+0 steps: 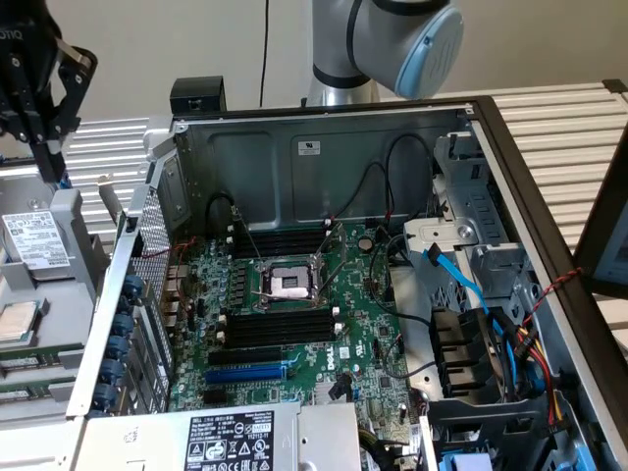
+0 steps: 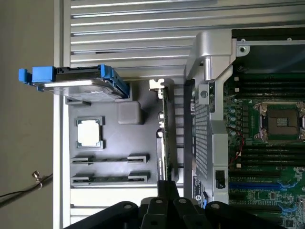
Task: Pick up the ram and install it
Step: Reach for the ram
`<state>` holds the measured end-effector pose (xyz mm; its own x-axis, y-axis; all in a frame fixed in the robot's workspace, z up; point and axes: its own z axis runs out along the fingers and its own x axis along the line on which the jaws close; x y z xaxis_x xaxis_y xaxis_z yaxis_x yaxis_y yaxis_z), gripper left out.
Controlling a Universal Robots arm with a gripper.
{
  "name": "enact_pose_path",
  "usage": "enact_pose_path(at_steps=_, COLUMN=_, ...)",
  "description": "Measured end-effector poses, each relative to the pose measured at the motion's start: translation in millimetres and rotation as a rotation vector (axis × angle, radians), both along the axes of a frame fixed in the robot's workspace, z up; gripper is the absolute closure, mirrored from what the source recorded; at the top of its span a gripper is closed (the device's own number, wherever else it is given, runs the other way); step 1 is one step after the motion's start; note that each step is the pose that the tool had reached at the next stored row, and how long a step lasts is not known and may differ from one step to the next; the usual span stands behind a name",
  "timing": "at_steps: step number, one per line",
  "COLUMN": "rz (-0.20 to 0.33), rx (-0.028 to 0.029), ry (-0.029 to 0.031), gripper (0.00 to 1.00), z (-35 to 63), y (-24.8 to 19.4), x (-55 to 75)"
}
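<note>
My end effector (image 1: 49,165): clenched, hanging above the grey tray (image 2: 114,139) | ram (image 2: 108,159): lying in that tray beside a second stick (image 2: 108,178), near the processor chip (image 2: 89,132), outside the computer case (image 1: 324,157)

Lit softly and evenly from overhead, with faint, soft-edged shadows throughout. In the exterior view, brightest on the white slatted table (image 1: 564,128) and the pale wall behind, noticeably dimmer down inside the computer case (image 1: 324,162), deepest in shade along its edge at the exterior view's right. Mild glare on the blue cap of the robot arm (image 1: 432,49). Almost pure black at the gripper (image 1: 47,157), silhouetted against the bright background. In the wrist view, nearly washed out across the white slats, with a bright reflection off the processor chip (image 2: 89,132) on the grey tray (image 2: 119,138). Shaded over the motherboard (image 2: 267,143). Dark and soft-edged close to the lens.
</note>
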<state>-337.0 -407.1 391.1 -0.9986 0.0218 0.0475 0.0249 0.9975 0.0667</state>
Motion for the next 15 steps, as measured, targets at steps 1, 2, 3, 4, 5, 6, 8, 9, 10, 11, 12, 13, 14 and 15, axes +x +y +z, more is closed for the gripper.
enact_pose_path(at_steps=1, rz=0.017, rx=0.0000, ry=0.0000, gripper=0.89, z=0.0, y=0.0, x=-0.4)
enact_pose_path(at_steps=2, rz=0.034, rx=0.0000, ry=0.0000, gripper=0.89, z=0.0, y=0.0, x=-0.9)
enact_pose_path(at_steps=3, rz=0.048, rx=-0.0001, ry=0.0001, gripper=0.89, z=0.1, y=0.0, x=-1.5)
enact_pose_path(at_steps=4, rz=0.059, rx=-0.0001, ry=0.0002, gripper=0.89, z=0.1, y=0.0, x=-2.6)
enact_pose_path(at_steps=5, rz=0.068, rx=0.0007, ry=0.0001, gripper=0.89, z=0.0, y=0.0, x=-3.6)
enact_pose_path(at_steps=6, rz=0.078, rx=0.0016, ry=0.0002, gripper=0.89, z=0.0, y=0.0, x=-4.7)
enact_pose_path(at_steps=8, rz=0.099, rx=0.0032, ry=0.0001, gripper=0.89, z=0.0, y=0.0, x=-6.7)
enact_pose_path(at_steps=9, rz=0.111, rx=0.0034, ry=0.0002, gripper=0.89, z=0.0, y=0.0, x=-7.5)
enact_pose_path(at_steps=10, rz=0.124, rx=0.0036, ry=0.0002, gripper=0.89, z=0.0, y=0.0, x=-8.3)
enact_pose_path(at_steps=11, rz=0.137, rx=0.0037, ry=0.0002, gripper=0.89, z=0.0, y=0.0, x=-9.1)
enact_pose_path(at_steps=12, rz=0.150, rx=0.0040, ry=0.0002, gripper=0.89, z=0.0, y=0.0, x=-9.8)
enact_pose_path(at_steps=13, rz=0.164, rx=0.0050, ry=0.0002, gripper=0.89, z=0.0, y=0.0, x=-10.6)
enact_pose_path(at_steps=14, rz=0.177, rx=0.0072, ry=0.0001, gripper=0.89, z=-0.3, y=-0.1, x=-11.3)
enact_pose_path(at_steps=15, rz=0.190, rx=0.0112, ry=-0.0004, gripper=0.89, z=-1.1, y=-0.1, x=-12.1)
